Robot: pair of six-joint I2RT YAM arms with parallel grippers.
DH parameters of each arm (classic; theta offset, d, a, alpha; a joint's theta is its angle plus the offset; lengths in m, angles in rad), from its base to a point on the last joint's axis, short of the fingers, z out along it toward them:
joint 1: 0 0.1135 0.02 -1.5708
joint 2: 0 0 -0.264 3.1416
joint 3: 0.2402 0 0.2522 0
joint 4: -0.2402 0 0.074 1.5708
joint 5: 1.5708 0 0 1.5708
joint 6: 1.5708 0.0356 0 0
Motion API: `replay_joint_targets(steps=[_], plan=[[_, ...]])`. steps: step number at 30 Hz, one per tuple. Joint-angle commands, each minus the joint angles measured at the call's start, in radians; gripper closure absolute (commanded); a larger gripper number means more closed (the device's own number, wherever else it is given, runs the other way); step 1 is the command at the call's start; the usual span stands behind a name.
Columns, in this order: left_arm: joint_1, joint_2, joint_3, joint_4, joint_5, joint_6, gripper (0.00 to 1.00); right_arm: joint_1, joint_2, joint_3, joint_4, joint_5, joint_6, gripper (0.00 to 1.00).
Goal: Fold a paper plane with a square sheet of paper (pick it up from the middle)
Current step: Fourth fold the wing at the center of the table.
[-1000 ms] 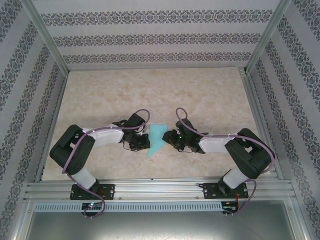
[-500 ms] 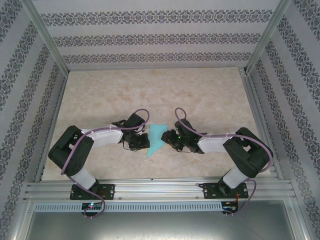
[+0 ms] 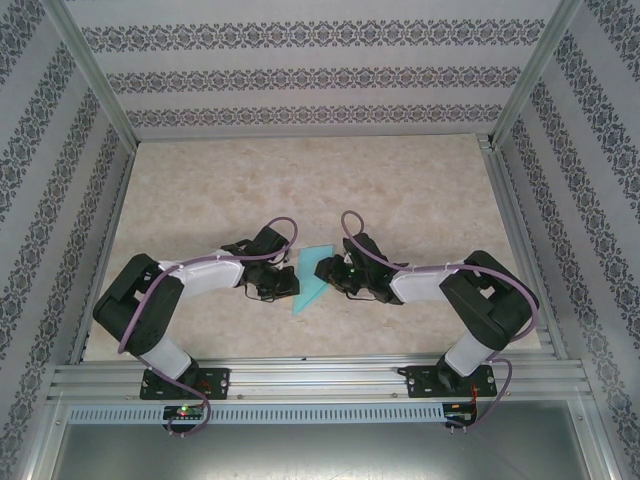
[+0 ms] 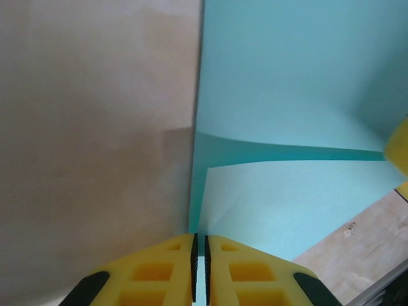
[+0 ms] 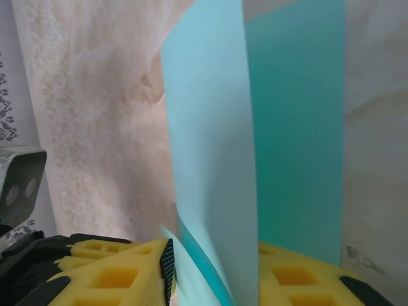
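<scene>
Item: paper (image 3: pixel 312 280), partly folded, no plane yet, toward worktop's (image 3: pixel 300 180) near edge; left pincer (image 4: pixel 198 255) slightly open over its edge; right pincer (image 5: pixel 213 268) straddled it, grip unclear.

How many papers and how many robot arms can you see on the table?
Turquoise paper: 1
Robot arms: 2, the left arm and the right arm
Total: 3
</scene>
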Motion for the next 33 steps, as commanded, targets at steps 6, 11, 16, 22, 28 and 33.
replay_joint_targets(steps=[6, 11, 16, 22, 28, 33], plan=[[-0.009, -0.100, -0.049, -0.021, -0.038, 0.026, 0.82, -0.055, 0.071, 0.087, -0.029, -0.117, -0.146, 0.65], [-0.009, -0.161, -0.071, -0.029, -0.045, 0.033, 0.80, -0.089, 0.126, 0.147, -0.046, -0.180, -0.176, 0.67], [-0.009, -0.230, -0.089, -0.035, -0.046, 0.050, 0.75, -0.106, 0.163, 0.201, -0.101, -0.192, -0.196, 0.77], [-0.009, -0.275, -0.110, -0.040, -0.052, 0.063, 0.72, -0.095, 0.127, 0.163, -0.058, -0.110, -0.103, 0.92], [-0.009, -0.284, -0.111, -0.027, -0.033, 0.071, 0.70, -0.021, 0.085, 0.081, 0.093, 0.064, 0.106, 0.98], [-0.010, -0.317, -0.132, -0.004, 0.038, 0.122, 0.60, 0.059, 0.056, 0.061, 0.081, 0.238, 0.219, 0.94]])
